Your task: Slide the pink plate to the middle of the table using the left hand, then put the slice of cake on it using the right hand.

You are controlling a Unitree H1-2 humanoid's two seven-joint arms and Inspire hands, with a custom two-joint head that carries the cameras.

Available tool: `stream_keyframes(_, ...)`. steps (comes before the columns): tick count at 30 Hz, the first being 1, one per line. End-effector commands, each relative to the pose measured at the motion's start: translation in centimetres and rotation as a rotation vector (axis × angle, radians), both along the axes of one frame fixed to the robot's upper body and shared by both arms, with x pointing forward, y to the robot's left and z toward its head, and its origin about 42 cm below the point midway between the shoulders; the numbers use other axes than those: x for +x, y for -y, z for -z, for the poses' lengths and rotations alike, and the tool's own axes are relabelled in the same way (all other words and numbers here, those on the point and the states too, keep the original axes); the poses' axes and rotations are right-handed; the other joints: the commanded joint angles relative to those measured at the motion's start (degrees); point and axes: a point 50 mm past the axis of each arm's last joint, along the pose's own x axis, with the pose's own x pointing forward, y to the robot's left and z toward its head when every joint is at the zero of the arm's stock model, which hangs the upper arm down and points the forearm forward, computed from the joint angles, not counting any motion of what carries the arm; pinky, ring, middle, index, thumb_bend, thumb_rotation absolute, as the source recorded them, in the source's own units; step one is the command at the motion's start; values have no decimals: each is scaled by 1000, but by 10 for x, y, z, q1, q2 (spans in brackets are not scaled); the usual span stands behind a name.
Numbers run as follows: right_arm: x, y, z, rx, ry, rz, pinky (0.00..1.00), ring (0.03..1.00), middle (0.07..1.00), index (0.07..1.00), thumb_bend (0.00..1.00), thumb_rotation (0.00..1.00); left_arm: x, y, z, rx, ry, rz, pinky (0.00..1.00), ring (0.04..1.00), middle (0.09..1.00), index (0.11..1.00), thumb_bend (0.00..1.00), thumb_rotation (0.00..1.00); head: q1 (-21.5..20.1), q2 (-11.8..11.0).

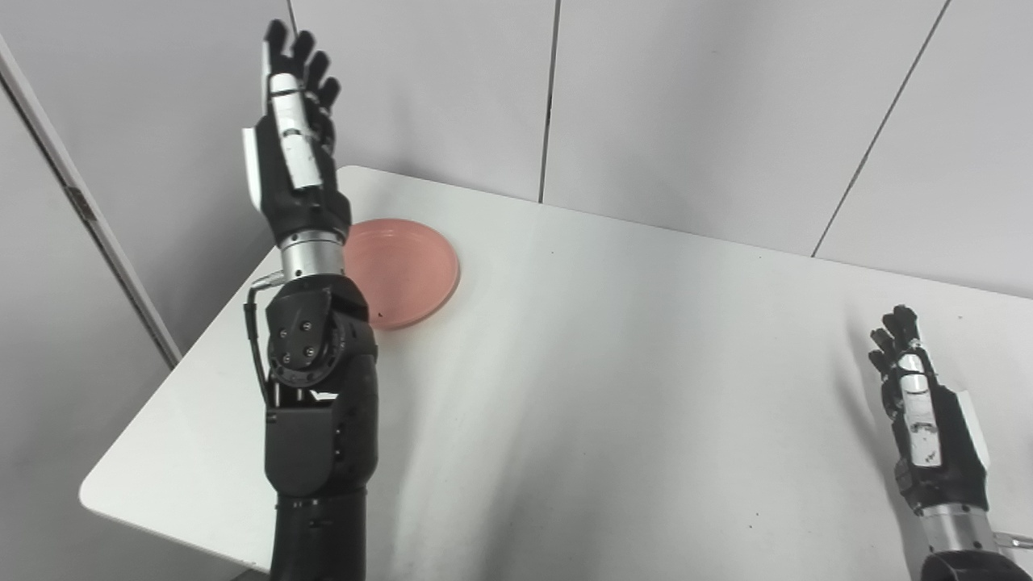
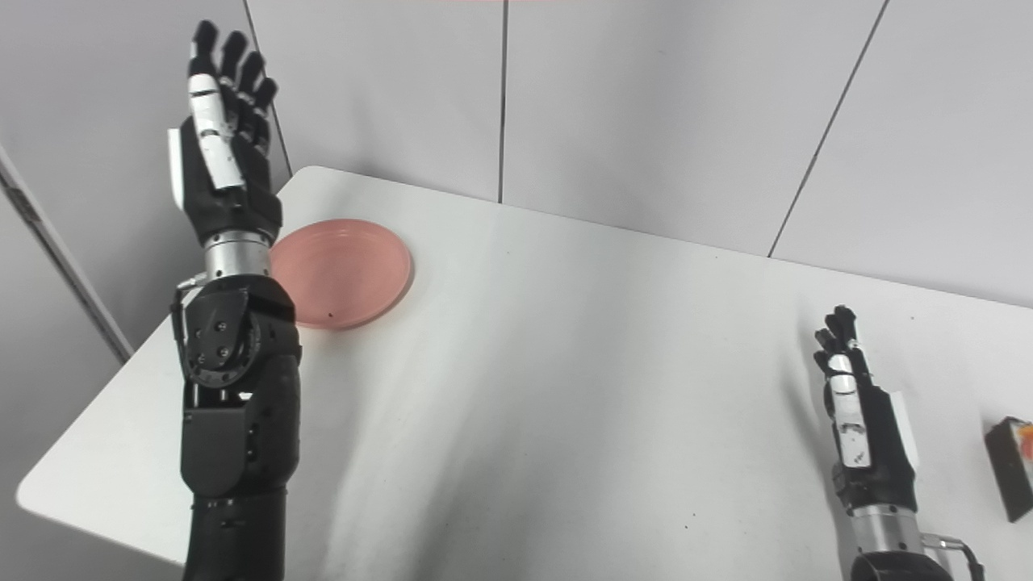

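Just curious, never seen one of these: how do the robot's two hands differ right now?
The left hand is raised high, near the pink plate at the table's far left corner; the right hand sits low over the white table, near the slice of cake at the right edge. Both point their fingers upward, open, and hold nothing.

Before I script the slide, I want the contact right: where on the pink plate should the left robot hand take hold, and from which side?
Take the pink plate at its raised rim on the left, far edge, coming down from above. It lies flat and shallow near the table's left corner, so fingers hooked over that rim can likely drag it toward the middle. The left robot hand is open above it.
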Motion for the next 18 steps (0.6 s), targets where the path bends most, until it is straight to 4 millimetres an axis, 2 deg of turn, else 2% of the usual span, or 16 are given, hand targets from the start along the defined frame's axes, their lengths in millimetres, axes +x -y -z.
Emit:
stream_keyframes(1, -29, 6, 50, 21, -138, 27, 991, 973, 989, 1000, 298, 1000, 0, -5, -20, 13, 74, -14, 944, 941, 944, 936, 446, 1000, 0, 1)
stream_keyframes(6, -29, 7, 52, 26, -133, 30, 989, 970, 989, 1000, 307, 1000, 1, -22, -14, -11, 48, -45, 924, 928, 929, 921, 450, 1000, 1, 2)
stream_keyframes(9, -30, 7, 52, 24, -131, 32, 982, 966, 987, 999, 311, 1000, 3, -30, -8, -13, 19, -61, 927, 928, 924, 920, 414, 1000, 2, 2)
stream_keyframes(12, -30, 7, 52, 25, -129, 31, 977, 964, 984, 998, 309, 1000, 5, -38, -2, -8, -3, -65, 958, 955, 950, 941, 396, 1000, 4, 2)
stream_keyframes(18, -30, 7, 52, 31, -127, 28, 976, 964, 985, 999, 309, 1000, 8, -53, 12, -43, -35, -76, 951, 943, 933, 916, 442, 1000, 4, 3)
